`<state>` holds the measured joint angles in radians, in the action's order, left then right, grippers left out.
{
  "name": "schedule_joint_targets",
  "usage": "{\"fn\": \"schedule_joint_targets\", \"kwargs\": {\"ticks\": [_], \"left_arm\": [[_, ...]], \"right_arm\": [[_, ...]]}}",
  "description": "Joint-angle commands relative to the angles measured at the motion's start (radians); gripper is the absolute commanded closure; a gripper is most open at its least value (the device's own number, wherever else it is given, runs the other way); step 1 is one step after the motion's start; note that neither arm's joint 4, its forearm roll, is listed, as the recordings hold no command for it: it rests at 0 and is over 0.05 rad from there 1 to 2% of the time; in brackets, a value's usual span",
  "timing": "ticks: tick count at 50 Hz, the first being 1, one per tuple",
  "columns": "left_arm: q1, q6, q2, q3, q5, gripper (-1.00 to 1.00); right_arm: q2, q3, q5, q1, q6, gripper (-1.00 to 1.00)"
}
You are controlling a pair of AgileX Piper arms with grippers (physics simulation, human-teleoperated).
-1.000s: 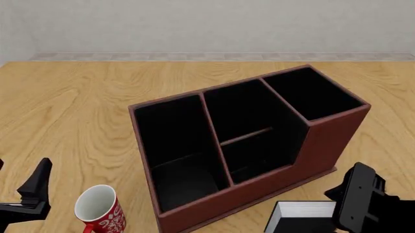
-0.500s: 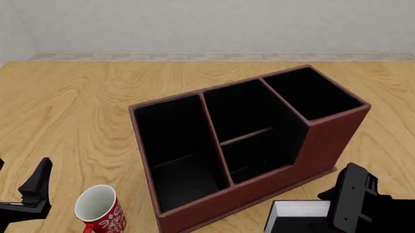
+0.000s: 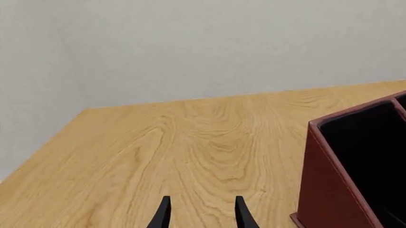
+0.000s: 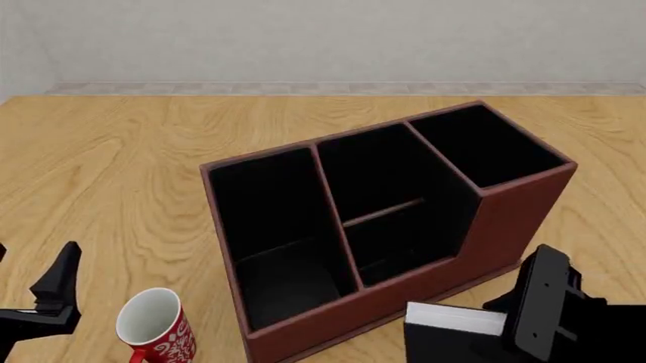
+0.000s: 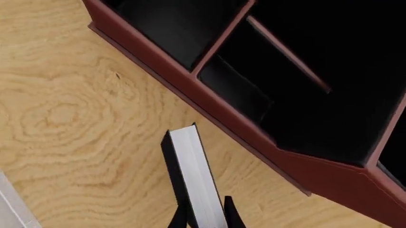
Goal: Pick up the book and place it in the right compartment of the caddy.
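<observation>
Black hardcover boards and a band of white page edges mark the book (image 4: 454,333), which sits low at the near right of the tabletop (image 4: 121,166), just in front of the caddy (image 4: 504,219) and outside all of its sections. In the right wrist view the book (image 5: 190,180) runs edge-on between the jaws of the right gripper (image 5: 204,219), which stand on either side of it and look clamped across its covers, page block showing between them; whether its lower edge touches the wood is hidden. A hardcover like this is probably stiff and moderately heavy, so it should not sag, but its smooth boards may slip or swing if pinched near one corner; a hold across both covers near the middle of the long edge would likely keep it square. The right compartment (image 4: 489,147), the narrow, tall-walled end section, lies well beyond and above the book, so a lift clear of the stepped front wall seems needed. The left gripper (image 3: 201,216) hovers over bare wood beside the caddy's (image 3: 343,175) low end, jaws apart and holding nothing. A red patterned mug (image 4: 156,329) stands near that arm, well apart from the book.
</observation>
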<state>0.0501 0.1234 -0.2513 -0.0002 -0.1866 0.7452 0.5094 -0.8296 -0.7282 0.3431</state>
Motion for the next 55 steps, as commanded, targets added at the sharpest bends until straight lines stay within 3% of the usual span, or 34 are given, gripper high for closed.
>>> {"fn": "schedule_joint_targets", "kwargs": {"ticks": [1,5,21,29,44,55], "left_arm": [[0.000,-0.001,-0.027,0.000,-0.025,-1.00],[-0.001,-0.001,-0.035,0.000,-0.033,-1.00],[-0.001,-0.002,-0.029,0.000,-0.030,-1.00],[-0.003,0.000,-0.048,0.000,-0.049,-1.00],[-0.010,-0.002,-0.061,0.000,-0.060,-1.00],[-0.011,0.000,-0.070,0.000,-0.067,-1.00]], "right_arm": [[0.048,0.014,-0.030,-0.121,-0.124,1.00],[0.050,0.022,-0.039,-0.155,-0.157,1.00],[-0.014,0.052,-0.107,-0.170,-0.201,1.00],[-0.066,0.049,-0.143,-0.141,-0.198,1.00],[-0.166,0.101,-0.231,-0.039,-0.117,1.00],[-0.182,0.157,-0.269,-0.061,-0.137,1.00]]}}
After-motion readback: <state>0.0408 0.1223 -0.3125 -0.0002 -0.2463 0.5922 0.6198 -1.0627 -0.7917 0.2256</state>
